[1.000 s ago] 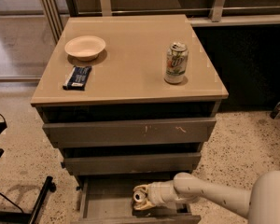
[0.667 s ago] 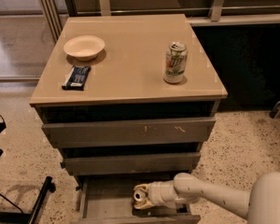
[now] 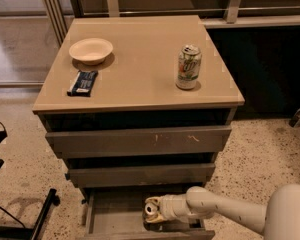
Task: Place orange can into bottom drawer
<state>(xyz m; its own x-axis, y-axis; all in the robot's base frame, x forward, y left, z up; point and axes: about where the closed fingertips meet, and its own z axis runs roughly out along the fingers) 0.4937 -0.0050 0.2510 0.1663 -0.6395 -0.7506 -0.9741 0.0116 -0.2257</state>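
Note:
The bottom drawer (image 3: 115, 210) of the grey-brown cabinet is pulled open and shows its grey inside. My gripper (image 3: 159, 214) reaches in from the right on the white arm and sits inside the drawer, right of its middle. It is shut on the orange can (image 3: 152, 209), which is held upright with the silver top facing up, low in the drawer. The can's lower part is hidden by the gripper and the drawer front.
On the cabinet top (image 3: 140, 84) stand a white-and-green can (image 3: 188, 67), a pale bowl (image 3: 90, 50) and a dark snack bar (image 3: 83, 82). The two upper drawers (image 3: 135, 141) are closed. A black frame (image 3: 40, 219) stands on the floor at left.

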